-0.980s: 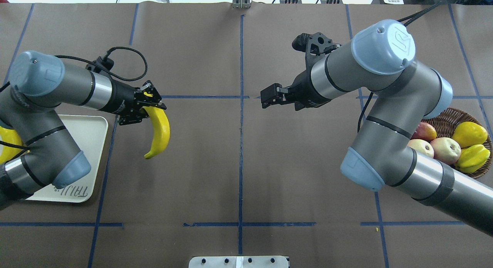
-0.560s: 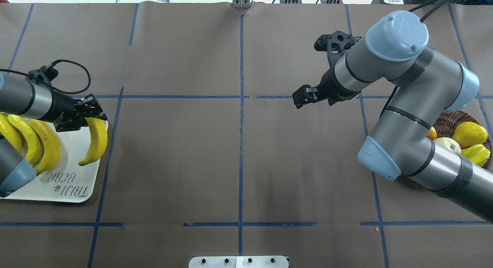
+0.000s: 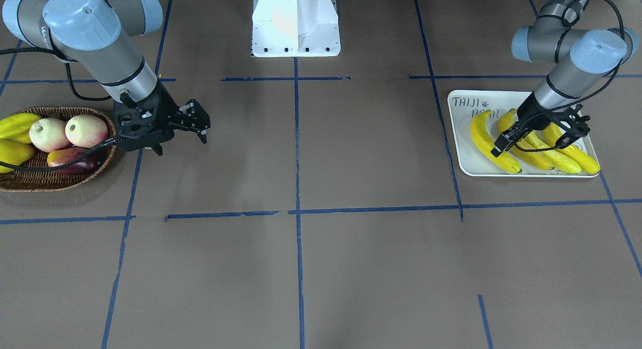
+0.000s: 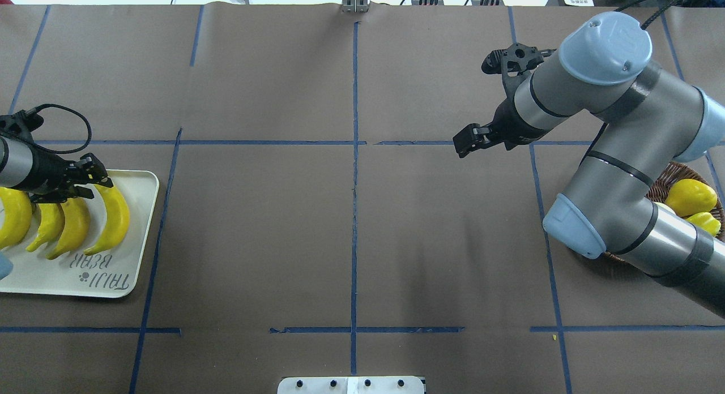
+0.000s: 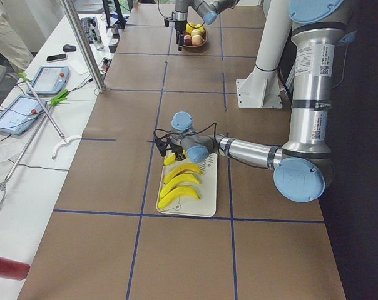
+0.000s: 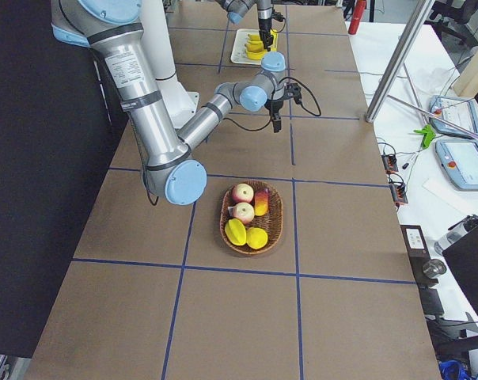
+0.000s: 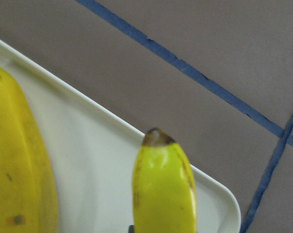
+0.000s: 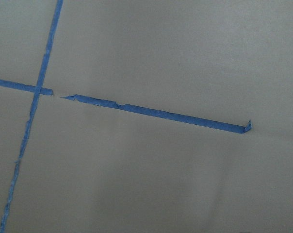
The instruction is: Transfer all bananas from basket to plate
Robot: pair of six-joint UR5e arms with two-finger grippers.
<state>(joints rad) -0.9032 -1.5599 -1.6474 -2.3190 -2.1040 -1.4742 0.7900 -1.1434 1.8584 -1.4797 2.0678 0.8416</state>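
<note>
Four bananas lie side by side on the white plate (image 4: pixel 141 235) at the table's left end. My left gripper (image 4: pixel 93 179) is opening on the far end of the outermost banana (image 4: pixel 116 215), which rests low on the plate near its inner edge. That banana also shows in the front view (image 3: pixel 486 138) and in the left wrist view (image 7: pixel 163 189); the fingers are hidden there. The other three bananas (image 4: pixel 73 227) lie beside it. My right gripper (image 4: pixel 461 145) is open and empty above bare table, left of the wicker basket (image 3: pixel 50 181). No banana shows in the basket.
The basket holds two pale pink apples (image 3: pixel 65 131), a reddish fruit, a stubby yellow fruit (image 4: pixel 691 196) and a ridged yellow-green one. The right arm's elbow hangs over the basket. The white robot base (image 3: pixel 296 23) stands at mid-table. Blue tape lines cross the brown table.
My left gripper carried the banana leftward from open table onto the plate and lowered it beside the other three. My right arm drew back to the right, towards the basket.
</note>
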